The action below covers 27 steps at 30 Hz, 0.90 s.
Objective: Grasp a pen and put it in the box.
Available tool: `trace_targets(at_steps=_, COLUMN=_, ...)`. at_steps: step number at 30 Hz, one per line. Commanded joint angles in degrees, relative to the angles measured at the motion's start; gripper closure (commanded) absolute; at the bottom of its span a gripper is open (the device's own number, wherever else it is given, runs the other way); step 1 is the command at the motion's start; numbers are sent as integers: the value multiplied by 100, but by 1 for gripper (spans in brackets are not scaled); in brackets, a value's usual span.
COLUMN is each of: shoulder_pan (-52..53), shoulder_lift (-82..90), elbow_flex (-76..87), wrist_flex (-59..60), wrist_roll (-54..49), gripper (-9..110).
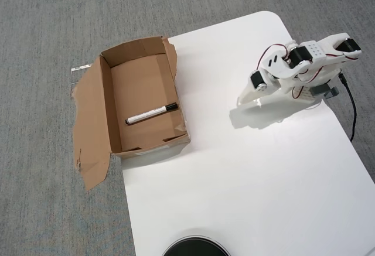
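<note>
Smooth white table [246, 180] holds ragged cardboard box [105, 121] cradling slim pen [151, 113].

Slim white marker pen [152, 113] with black cap and dark barrel print; shallow rectangular brown cardboard box [106, 111]; smooth white counter [246, 174]; white plastic arm [304, 62] with black motors and red wiring; mottled grey carpet floor [47, 27].

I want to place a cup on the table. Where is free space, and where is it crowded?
The white table is bare between the box and the end effector, and below the arm down to the dark round object. The top right corner is crowded by the arm.
</note>
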Motion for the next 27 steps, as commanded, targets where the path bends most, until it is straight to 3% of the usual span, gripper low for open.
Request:
trace_targets(at_steps=1, shoulder_pan=4, shoulder_lift=369, elbow_flex=13, wrist_flex=360, wrist_roll=-31, gripper=101)
trace_targets(at_steps=15, shoulder_pan=13, shoulder_lift=334, elbow_flex=-83, wrist_flex=457, wrist_roll=-40, gripper=101)
trace_targets(at_steps=27, shoulder_pan=22, shoulder_lift=352, elbow_flex=-497, wrist_flex=1995, wrist_roll=-31, gripper=101)
